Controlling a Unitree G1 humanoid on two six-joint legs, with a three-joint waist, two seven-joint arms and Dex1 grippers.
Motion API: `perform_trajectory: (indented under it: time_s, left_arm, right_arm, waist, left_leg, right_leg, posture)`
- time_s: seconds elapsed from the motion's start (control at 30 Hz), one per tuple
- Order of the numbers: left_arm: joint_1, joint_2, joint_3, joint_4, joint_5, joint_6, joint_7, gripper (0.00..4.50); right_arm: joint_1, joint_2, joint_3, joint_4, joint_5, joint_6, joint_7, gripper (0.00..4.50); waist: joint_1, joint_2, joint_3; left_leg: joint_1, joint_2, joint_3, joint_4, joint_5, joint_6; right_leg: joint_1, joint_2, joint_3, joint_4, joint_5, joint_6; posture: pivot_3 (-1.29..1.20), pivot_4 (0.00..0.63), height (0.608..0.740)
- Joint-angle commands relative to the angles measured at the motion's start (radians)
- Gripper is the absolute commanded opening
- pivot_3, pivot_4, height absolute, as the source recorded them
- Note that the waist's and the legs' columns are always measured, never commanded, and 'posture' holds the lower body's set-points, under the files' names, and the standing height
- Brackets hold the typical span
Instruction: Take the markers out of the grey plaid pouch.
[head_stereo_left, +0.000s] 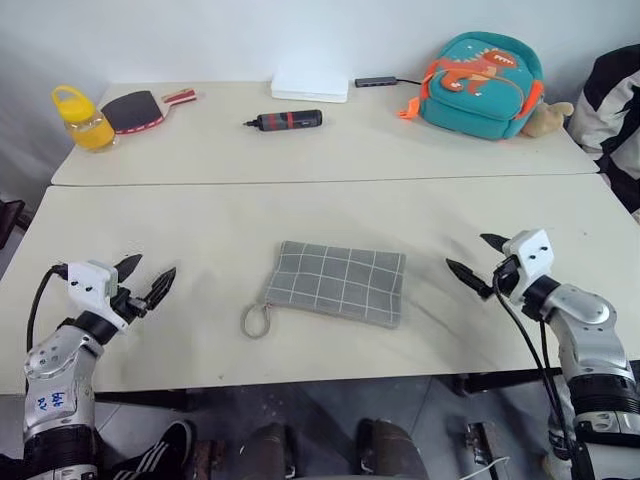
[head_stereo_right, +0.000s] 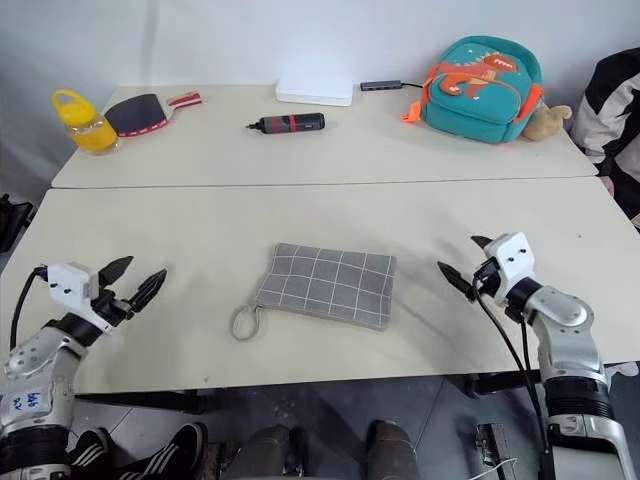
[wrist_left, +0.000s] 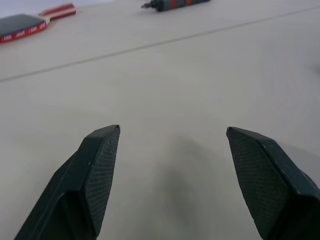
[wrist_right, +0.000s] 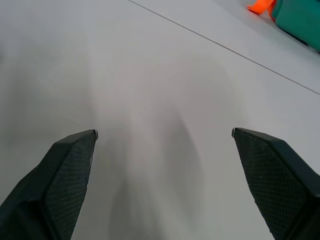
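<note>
Both grippers hang released and empty over the near table: the left gripper (head_stereo_left: 145, 278) out at the left edge, the right gripper (head_stereo_left: 478, 259) out at the right, each with its black fingers spread apart and well clear of the grey plaid pouch (head_stereo_left: 338, 282). That pouch lies flat between them at the middle of the near table (head_stereo_left: 200, 220), zipped side not readable from here, its grey wrist loop (head_stereo_left: 256, 320) curling off the near left corner. No markers can be seen outside it.

On the far table, from the head views, sit a black cylinder with a red band (head_stereo_left: 288, 120), a white box (head_stereo_left: 311, 86), a teal dinosaur backpack (head_stereo_left: 482, 84), a table tennis bat (head_stereo_left: 135, 109) and a yellow bottle (head_stereo_left: 82, 119).

Looking along the left fingers (wrist_left: 95, 175), the bat and the cylinder show far off; along the right ones, a corner of the backpack (wrist_right: 300, 17).
</note>
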Motion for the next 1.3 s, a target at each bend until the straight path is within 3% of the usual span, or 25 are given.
perform_trajectory:
  time_s: [0.03,0.23,0.33,0.4,0.57,0.77,0.93,1.13,1.3]
  left_arm:
    - [0.018,-0.005,-0.004,-0.071,-0.004,-0.031,-0.003,3.62]
    - [0.036,0.005,-0.047,-0.136,-0.008,0.005,-0.031,3.62]
    - [0.028,0.009,-0.051,-0.116,-0.002,-0.031,-0.057,3.64]
    - [0.016,0.01,-0.057,-0.102,0.009,-0.063,-0.072,3.64]
    - [-0.056,-0.001,-0.117,-0.028,0.075,-0.163,-0.083,3.64]
    - [-0.178,-0.002,-0.201,0.088,0.152,-0.299,-0.106,3.64]
    - [-0.257,-0.003,-0.263,0.187,0.177,-0.41,-0.164,3.64]
    - [-0.344,-0.018,-0.362,0.299,0.217,-0.556,-0.251,3.64]
    - [-0.41,-0.008,-0.374,0.392,0.215,-0.601,-0.27,3.64]
  right_arm:
    - [0.001,-0.009,-0.026,-0.016,0.005,-0.019,-0.007,4.5]
    - [-0.002,0.004,-0.021,-0.054,0.017,-0.003,-0.007,4.5]
    - [-0.001,0.039,-0.023,-0.172,0.109,0.077,0.025,4.32]
    - [0.006,0.069,0.003,-0.261,0.132,0.132,0.019,3.92]
    - [0.031,0.156,0.09,-0.428,0.129,0.216,-0.016,2.16]
    - [0.091,0.108,0.14,-0.4,0.025,0.182,0.005,0.06]
    - [0.128,0.079,0.173,-0.404,-0.004,0.179,0.06,0.06]
    - [0.11,0.111,0.194,-0.399,-0.053,0.144,0.021,0.06]
    - [0.096,0.07,0.146,-0.399,-0.038,0.14,0.031,0.06]
  waist:
    - [-0.001,0.0,0.0]
    - [-0.001,0.0,0.0]
    - [-0.004,0.0,0.0]
    - [-0.009,0.0,0.0]
    - [-0.01,0.0,0.0]
    - [0.007,0.0,0.0]
    - [-0.004,0.0,0.0]
    - [-0.014,0.0,0.0]
    - [-0.02,0.0,0.0]
  left_leg:
    - [0.0,0.0,0.0,0.0,0.0,0.0]
    - [0.0,0.0,0.0,0.0,0.0,0.0]
    - [0.0,0.0,0.0,0.0,0.0,0.0]
    - [0.0,0.001,0.0,0.0,0.0,0.0]
    - [0.0,0.001,-0.001,-0.001,0.0,-0.001]
    - [-0.001,-0.002,-0.001,0.0,-0.001,0.0]
    - [0.0,-0.001,0.0,-0.001,-0.001,0.0]
    - [0.0,-0.001,0.0,0.0,0.0,0.0]
    - [0.0,-0.001,0.0,0.0,0.0,0.0]
  right_leg:
    - [0.0,0.0,0.0,0.0,0.0,0.0]
    - [0.0,0.0,0.0,0.0,0.0,0.0]
    - [0.0,0.0,0.0,0.0,0.0,0.0]
    - [0.0,0.0,0.0,0.0,0.0,0.0]
    - [-0.001,0.0,-0.001,0.001,0.0,0.0]
    - [-0.001,-0.002,-0.001,0.001,0.0,0.0]
    - [-0.001,-0.001,-0.001,0.001,0.0,0.0]
    - [-0.001,0.0,-0.001,0.001,0.0,0.0]
    - [-0.001,0.0,-0.001,0.001,0.0,0.0]
  posture:
    - [0.0,0.15,0.74]
    - [0.0,0.15,0.74]
    - [0.0,0.15,0.74]
    - [0.0,0.15,0.74]
    - [0.0,0.15,0.74]
    - [0.0,0.15,0.74]
    - [0.0,0.15,0.74]
    - [0.0,0.15,0.74]
    - [0.0,0.15,0.74]
